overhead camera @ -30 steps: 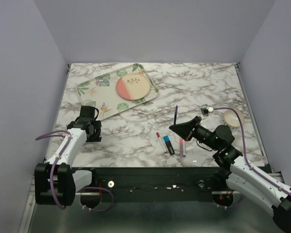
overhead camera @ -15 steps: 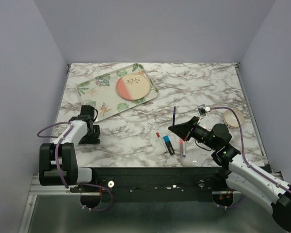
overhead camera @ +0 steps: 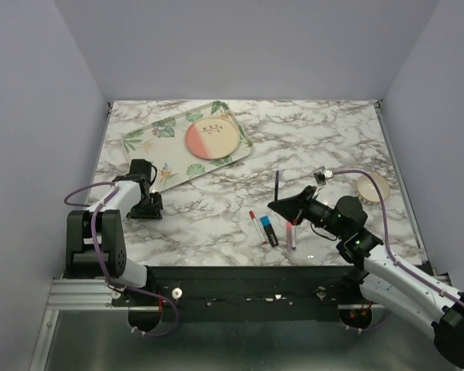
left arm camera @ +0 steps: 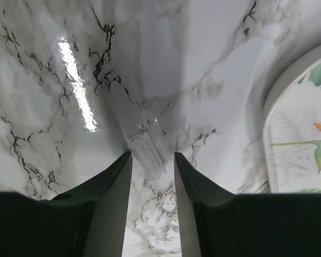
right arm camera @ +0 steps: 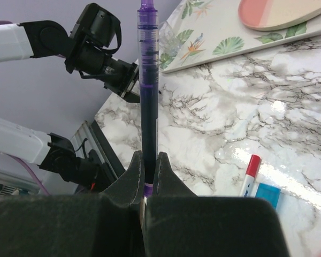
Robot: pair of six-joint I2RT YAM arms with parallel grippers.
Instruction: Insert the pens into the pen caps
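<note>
**Left jaws narrowing on a clear cap; right arm holds the pen ready**

Table (overhead camera: 332, 131): layout as it was a second ago. The tray (overhead camera: 151, 139) at far left is untouched.

Left arm (overhead camera: 100, 224): it has drawn its elbow in toward the base and now stands folded and steep. The left gripper (overhead camera: 145, 203) is down at the table, just off the tray's near corner. Its jaws have been drawing together but are still apart, one finger (left arm camera: 109, 182) on either side of a clear cap (left arm camera: 147, 151) lying flat on the marble. One finger looks very close to the cap's rim; I cannot tell if it touches. Judgement: the cap pickup is under way but not yet secured.

Right arm (overhead camera: 371, 255): stretched low toward the centre, it has drifted slightly left. The right gripper (right arm camera: 148, 158) is clamped tight on the purple pen (right arm camera: 148, 80), held upright in the air over mid-table, well apart from the cap.

Three other pens (overhead camera: 269, 230) lie side by side on the table, close by the right gripper.

Judgement: the pen is in hand and the cap nearly so; joining them has not begun.
</note>
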